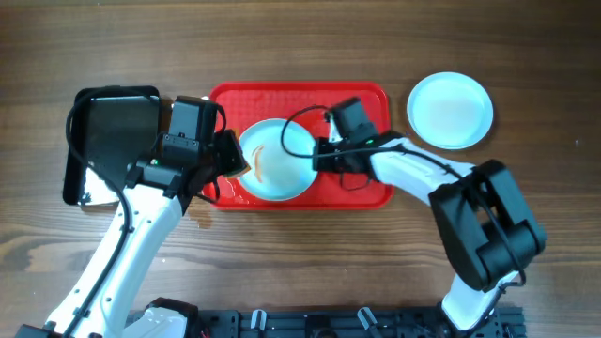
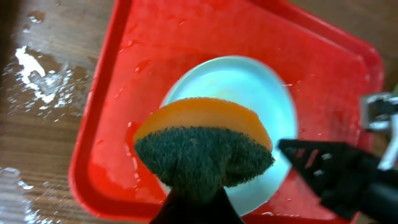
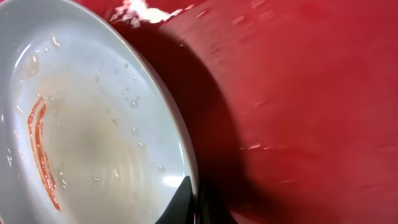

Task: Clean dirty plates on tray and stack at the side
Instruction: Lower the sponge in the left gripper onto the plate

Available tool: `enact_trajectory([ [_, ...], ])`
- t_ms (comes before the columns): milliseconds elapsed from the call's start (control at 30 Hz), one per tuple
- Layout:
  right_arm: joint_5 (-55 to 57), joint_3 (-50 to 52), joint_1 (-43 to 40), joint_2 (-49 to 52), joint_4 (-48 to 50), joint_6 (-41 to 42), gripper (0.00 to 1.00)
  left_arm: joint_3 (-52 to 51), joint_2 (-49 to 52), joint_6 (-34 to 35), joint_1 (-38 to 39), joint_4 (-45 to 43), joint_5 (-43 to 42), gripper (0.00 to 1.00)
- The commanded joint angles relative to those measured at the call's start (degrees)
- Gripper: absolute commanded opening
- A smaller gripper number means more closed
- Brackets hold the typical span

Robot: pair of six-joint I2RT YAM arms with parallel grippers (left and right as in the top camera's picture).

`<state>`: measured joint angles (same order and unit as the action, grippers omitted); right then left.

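From overhead, we saw the left claw [image 1: 223, 156] pinching a sponge [image 1: 235, 162] at the near rim of the dirty plate [image 1: 274, 160], which lay on the red tray [image 1: 362, 99]. The right claw [image 1: 317, 155] was pressed together on the opposite rim, and a clean plate [image 1: 451, 110] sat on the table well behind it. From the left wrist, the sponge's scouring face hung just ahead of the claw, over the plate's edge. From the right wrist, the rim was nipped at the claw's tip, and an orange smear [image 3: 40, 149] curved across the far side of the plate. We judged that the sponge should be pressed flat and swept over that smear while the right claw held the rim firmly, so the wet plate would not skid
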<state>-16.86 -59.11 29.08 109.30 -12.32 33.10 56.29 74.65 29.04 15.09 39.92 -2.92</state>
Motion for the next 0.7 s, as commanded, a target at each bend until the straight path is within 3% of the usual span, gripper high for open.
enact_trajectory([
  [0, 3.17, 1.49, 1.42, 2.71, 0.39, 1.60, 0.04, -0.04, 2.69, 0.35, 1.18, -2.36, -1.79, 0.04],
  [300, 3.98, 1.49, 1.40, 2.71, 1.40, 1.38, 0.04, -0.04, 16.68, -0.26, 2.38, -10.69, -2.03, 0.04],
  [533, 4.55, 1.49, 1.40, 2.69, 1.07, 1.57, 0.04, -0.04, 22.14, -0.24, 2.84, -14.08, -10.99, 0.04],
  [667, 15.98, 0.09, 1.40, 2.40, -5.25, 4.07, 0.04, -0.04, 22.56, -0.24, 3.82, -14.64, -10.99, 0.04],
])
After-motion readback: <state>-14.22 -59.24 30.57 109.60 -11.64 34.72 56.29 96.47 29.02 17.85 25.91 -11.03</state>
